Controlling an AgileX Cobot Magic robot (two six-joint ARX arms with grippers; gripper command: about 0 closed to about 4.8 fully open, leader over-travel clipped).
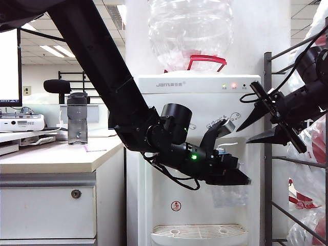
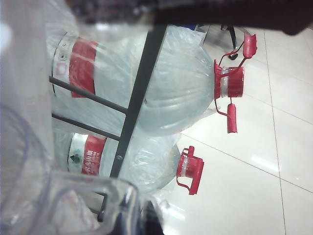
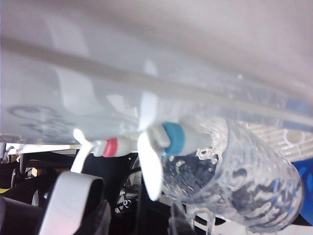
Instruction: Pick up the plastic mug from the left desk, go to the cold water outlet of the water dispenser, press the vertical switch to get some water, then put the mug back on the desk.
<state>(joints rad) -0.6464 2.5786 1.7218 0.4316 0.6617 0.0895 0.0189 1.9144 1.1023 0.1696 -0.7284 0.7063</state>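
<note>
- Your mug (image 3: 234,181) was clear plastic with a dimpled, crinkly wall. In the right wrist view it sat right under the cold tap (image 3: 173,139), the one with the light-blue band, and the tap's nozzle reached to the mug's rim.
- In the exterior view the mug (image 1: 229,195) hung faintly below the left gripper (image 1: 230,171), in front of the dispenser (image 1: 200,154) and well above the drip grille (image 1: 197,233).
- Your left gripper was clamped shut on the mug. Its wrist view showed the clear handle (image 2: 93,200) close up, with racked spare bottles (image 2: 161,88) beyond.
- Your right gripper (image 1: 259,127) stood with its fingers spread apart, holding nothing. It hung to the right of the dispenser front, near the taps and apart from them.
- The slim white lever (image 3: 149,169) stood on the blue tap; the red-banded tap (image 3: 115,146) was just beside it.
- Whether water was in the mug, you could not tell.
- The rack (image 1: 269,154) stood close behind your right arm. The left arm crossed above the desk (image 1: 56,156), where a grey bottle (image 1: 77,120) stood clear of it.
- Open room lay between the mug and the grille.
</note>
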